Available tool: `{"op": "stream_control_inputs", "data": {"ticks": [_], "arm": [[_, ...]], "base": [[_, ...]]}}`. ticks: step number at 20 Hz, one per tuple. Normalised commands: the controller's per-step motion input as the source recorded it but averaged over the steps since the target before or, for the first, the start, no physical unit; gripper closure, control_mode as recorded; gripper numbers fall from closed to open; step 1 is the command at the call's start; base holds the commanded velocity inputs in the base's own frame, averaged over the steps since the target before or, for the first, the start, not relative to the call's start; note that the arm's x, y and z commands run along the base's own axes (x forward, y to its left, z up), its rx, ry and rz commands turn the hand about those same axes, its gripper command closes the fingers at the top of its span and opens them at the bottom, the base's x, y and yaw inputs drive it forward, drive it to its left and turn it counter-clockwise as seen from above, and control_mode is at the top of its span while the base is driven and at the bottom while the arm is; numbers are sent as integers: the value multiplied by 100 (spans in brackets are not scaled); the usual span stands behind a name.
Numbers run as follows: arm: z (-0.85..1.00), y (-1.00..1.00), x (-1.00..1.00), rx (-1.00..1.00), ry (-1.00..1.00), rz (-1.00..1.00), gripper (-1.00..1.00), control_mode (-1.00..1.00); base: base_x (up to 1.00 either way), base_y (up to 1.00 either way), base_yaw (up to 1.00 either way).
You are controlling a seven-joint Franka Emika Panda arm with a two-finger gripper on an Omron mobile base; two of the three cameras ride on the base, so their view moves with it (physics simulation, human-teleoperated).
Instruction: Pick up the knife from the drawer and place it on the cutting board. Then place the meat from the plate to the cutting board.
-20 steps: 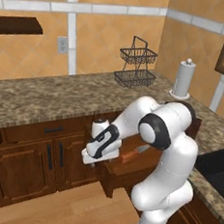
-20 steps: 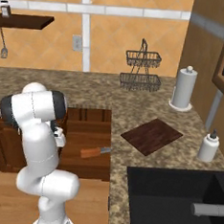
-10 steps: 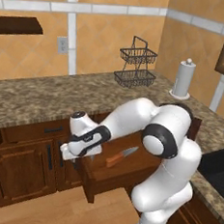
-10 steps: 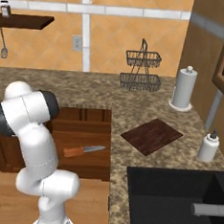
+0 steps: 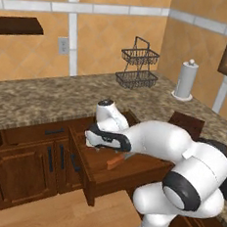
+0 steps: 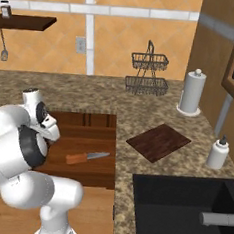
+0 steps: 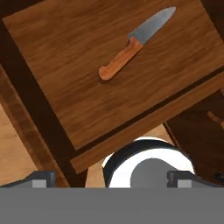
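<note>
Drawer [image 6: 87, 136] now stands pulled well out from under the counter, further than a sec ago, w/ the knife [image 6: 87, 157] lying loose on its wooden floor, orange handle toward the front panel, blade toward the back. We read that as the opening step done; the pick-up comes next. Arm has swung from the drawer front to above the open box, and the gripper [image 7: 111, 178] hangs over it, tips spread wide apart and holding nothing. In the hand view the knife [image 7: 134, 43] sits well apart from the tips, up near the far edge of the frame and set at a slant to them, so we judge the hand must move over it and turn before closing on the handle. Cutting board [image 6: 158, 141] waits bare on the counter, to the right of the drawer, near the sink.
</note>
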Motion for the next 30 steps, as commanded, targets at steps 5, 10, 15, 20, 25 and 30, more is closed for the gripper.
{"op": "stream_control_inputs", "data": {"ticks": [5,10,15,20,25,30], "arm": [[-29,-100,7,29,2,-28,-100,-100],[-49,-38,44,4,6,-14,-100,-100],[-36,0,64,0,0,-9,-100,-100],[-16,0,43,0,2,-6,-100,-100],[-40,0,19,-4,3,-6,-100,-100],[-23,3,32,-2,0,-7,-100,-100]], "base": [[0,0,0],[0,0,0],[0,0,0],[0,0,0],[0,0,0],[0,0,0]]}}
